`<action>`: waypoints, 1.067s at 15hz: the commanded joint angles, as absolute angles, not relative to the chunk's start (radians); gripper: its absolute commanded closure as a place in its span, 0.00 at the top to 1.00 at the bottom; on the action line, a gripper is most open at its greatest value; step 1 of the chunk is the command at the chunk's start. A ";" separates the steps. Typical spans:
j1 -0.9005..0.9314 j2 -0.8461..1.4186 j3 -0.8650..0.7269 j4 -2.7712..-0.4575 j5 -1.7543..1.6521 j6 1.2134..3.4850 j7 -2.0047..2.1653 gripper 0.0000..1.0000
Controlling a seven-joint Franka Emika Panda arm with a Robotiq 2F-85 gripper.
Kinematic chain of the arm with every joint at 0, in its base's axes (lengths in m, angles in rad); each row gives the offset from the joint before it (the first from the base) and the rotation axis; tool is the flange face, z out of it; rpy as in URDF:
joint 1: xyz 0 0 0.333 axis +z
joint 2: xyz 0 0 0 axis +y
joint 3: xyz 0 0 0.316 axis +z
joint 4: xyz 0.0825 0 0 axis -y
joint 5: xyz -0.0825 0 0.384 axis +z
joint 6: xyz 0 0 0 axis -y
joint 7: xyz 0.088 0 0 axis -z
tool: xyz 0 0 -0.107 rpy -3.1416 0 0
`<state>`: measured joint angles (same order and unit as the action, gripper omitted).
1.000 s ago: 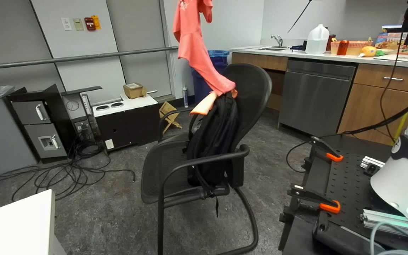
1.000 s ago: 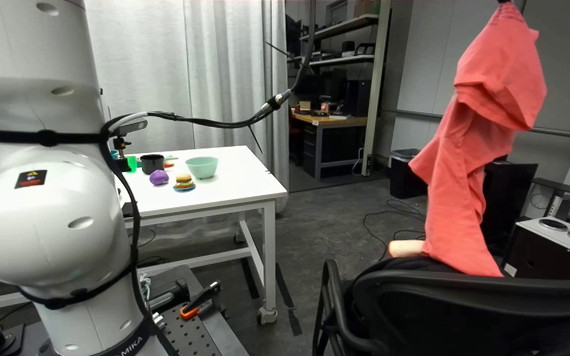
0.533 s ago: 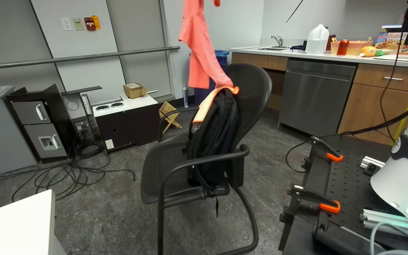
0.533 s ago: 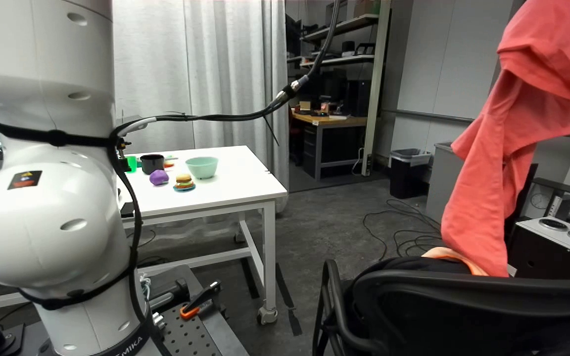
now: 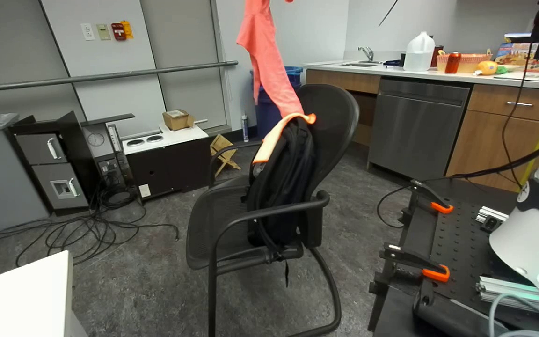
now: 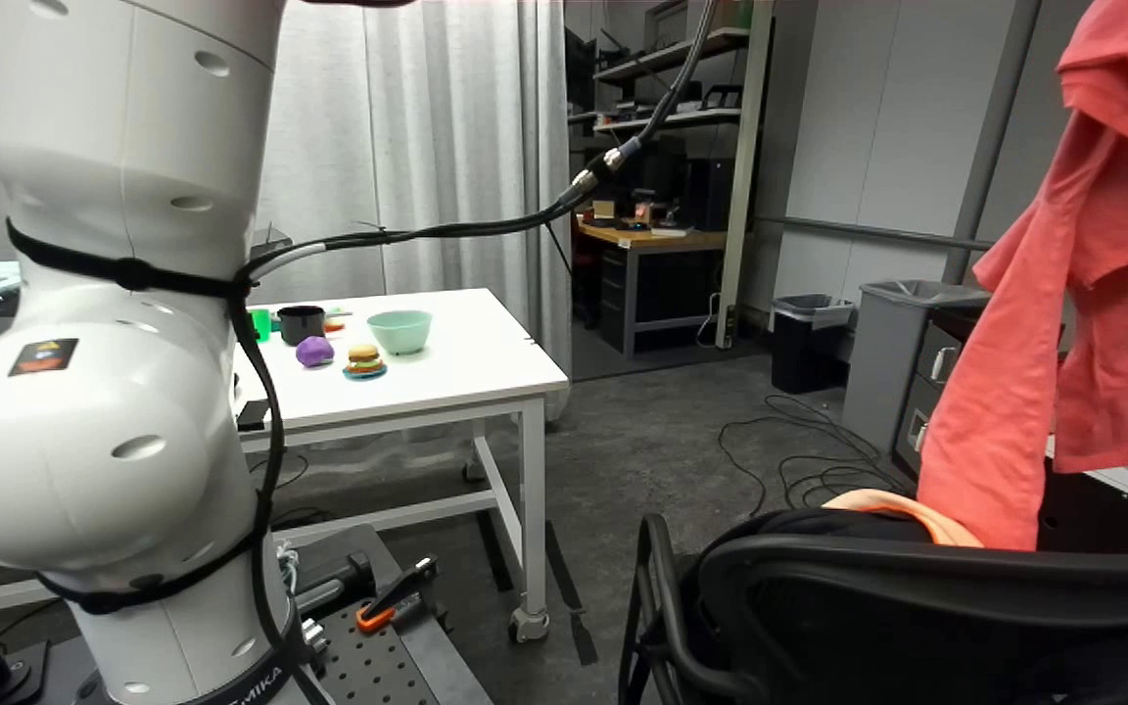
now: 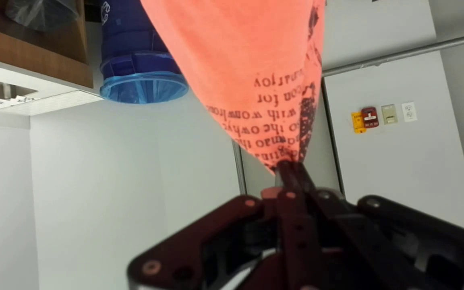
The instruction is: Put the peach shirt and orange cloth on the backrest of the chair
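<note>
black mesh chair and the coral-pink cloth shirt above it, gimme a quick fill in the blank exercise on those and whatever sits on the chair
1. The coral-pink cloth shirt hangs from the robot's dark metal ____.
2. On the black mesh chair, a black fabric backpack rests against the ____.
3. Draped over that backpack, the pale peach cloth has a bright ____ edge.

Missing words: gripper; backrest; orange.

Mottled dark floor (image 5: 134,290) in an exterior view
On it I see the chair (image 5: 228,206) mid-frame, tangled cables (image 5: 95,216) at left, a grey bin (image 5: 5,173) by the left edge and a wooden stand (image 5: 226,158) left of centre.
</note>
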<state>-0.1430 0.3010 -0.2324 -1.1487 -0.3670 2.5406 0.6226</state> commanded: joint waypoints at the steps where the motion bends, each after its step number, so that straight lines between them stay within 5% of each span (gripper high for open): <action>1: -0.158 0.364 -0.269 -1.038 -0.382 2.551 0.673 0.00; 16: -0.255 0.296 -0.401 -1.297 -0.395 2.398 0.597 0.00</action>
<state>-0.2555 0.3288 -0.3935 -1.2421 -0.3756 2.4400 0.6252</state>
